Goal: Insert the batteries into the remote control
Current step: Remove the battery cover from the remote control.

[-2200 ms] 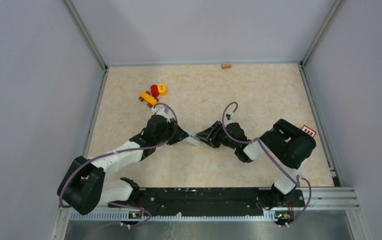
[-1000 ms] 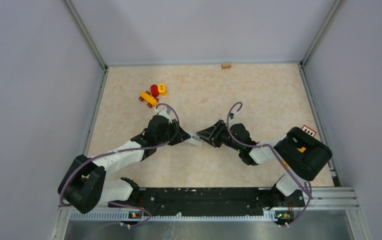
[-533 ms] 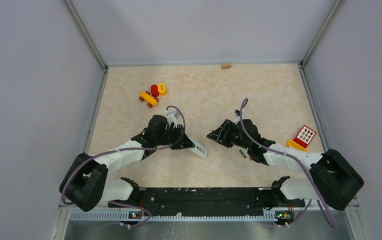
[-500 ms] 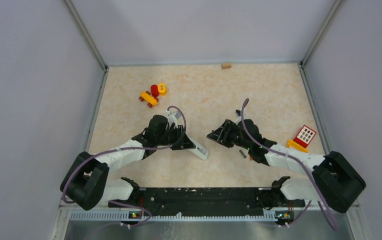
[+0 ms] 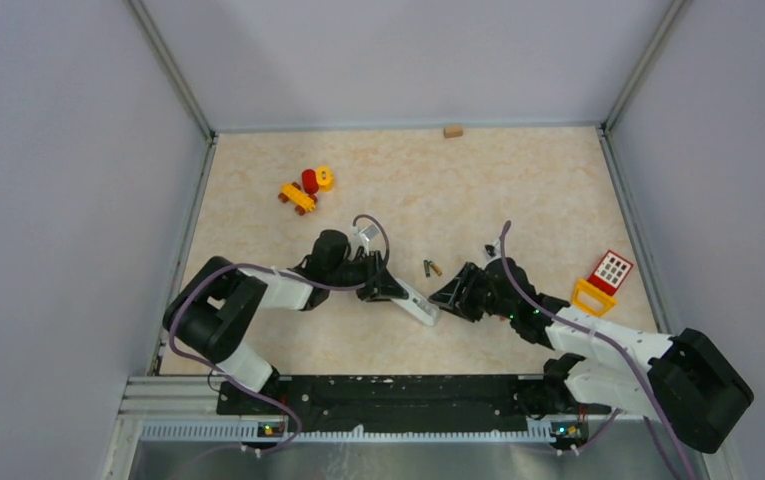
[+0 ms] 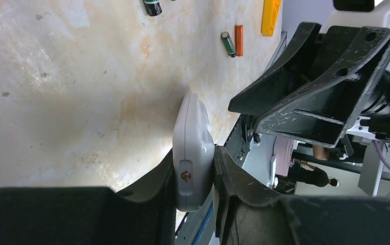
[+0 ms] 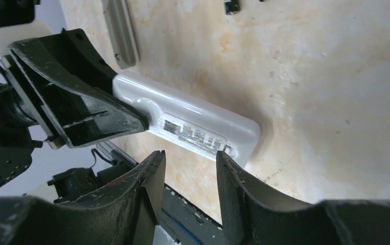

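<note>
Loading seems not begun: the left end effector (image 6: 193, 171) grips the remote (image 7: 203, 130), the right end effector (image 7: 188, 161) is half open and empty, and batteries (image 6: 228, 44) lie loose near the frame's top.

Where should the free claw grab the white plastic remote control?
Probably at the free end of the white plastic remote control, pinching its two flat faces and coming from the right. The left gripper clamps the other end, and the free end sticks out toward the open right gripper.
</note>
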